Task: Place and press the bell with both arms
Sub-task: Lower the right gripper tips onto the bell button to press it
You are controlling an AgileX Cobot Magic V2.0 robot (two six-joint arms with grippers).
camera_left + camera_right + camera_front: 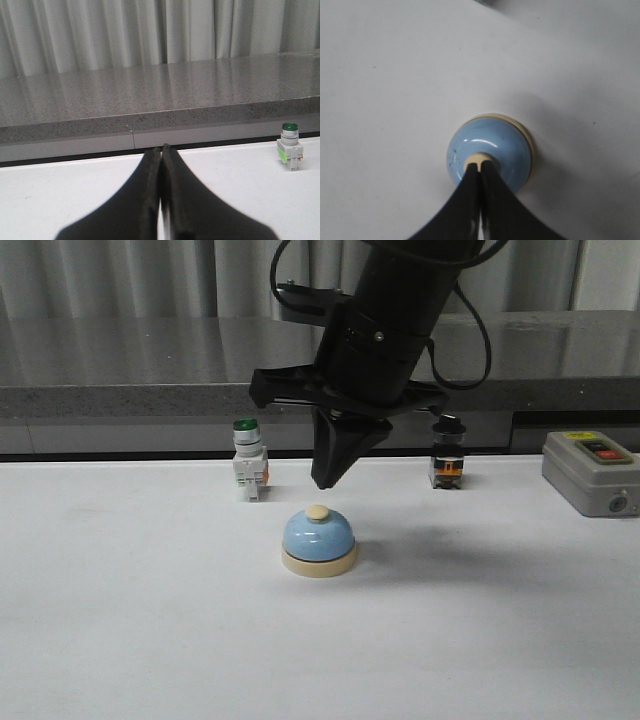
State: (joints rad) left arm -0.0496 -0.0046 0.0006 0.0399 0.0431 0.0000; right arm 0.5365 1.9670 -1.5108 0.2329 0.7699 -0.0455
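Light-blue and cream, the bell (318, 541) sits upright on the white table (120, 640), a little below the centre of the front view, with its cream knob (317, 512) facing up. It looks already placed, so the step in hand is judged to be the press.

The right gripper (322, 480) hangs from the upper middle of the front frame, its 2 fingers pressed together into 1 point with nothing between them. That point sits just above the knob, with a small gap showing in the front view. In the right wrist view the joined tips (479, 170) overlap the knob (479, 159) near the lower centre of the frame, so the tool seems lined up over it, though contact cannot be confirmed from that angle.

The left gripper (161, 152) is also closed on nothing, its fingers meeting in the lower middle of its own view. It points toward the grey stone ledge (150, 105) and is not seen in the front frame, so it appears well away from the bell.

The next move calls for a short, straight descent onto the knob, kept centred so the tip does not slide off onto the smooth dome or push the bell sideways.

Behind the bell stand a green-capped switch (248, 460) at centre left, a black-topped switch (447, 455) at centre right, and a grey box with a red button (592, 472) at the right edge.
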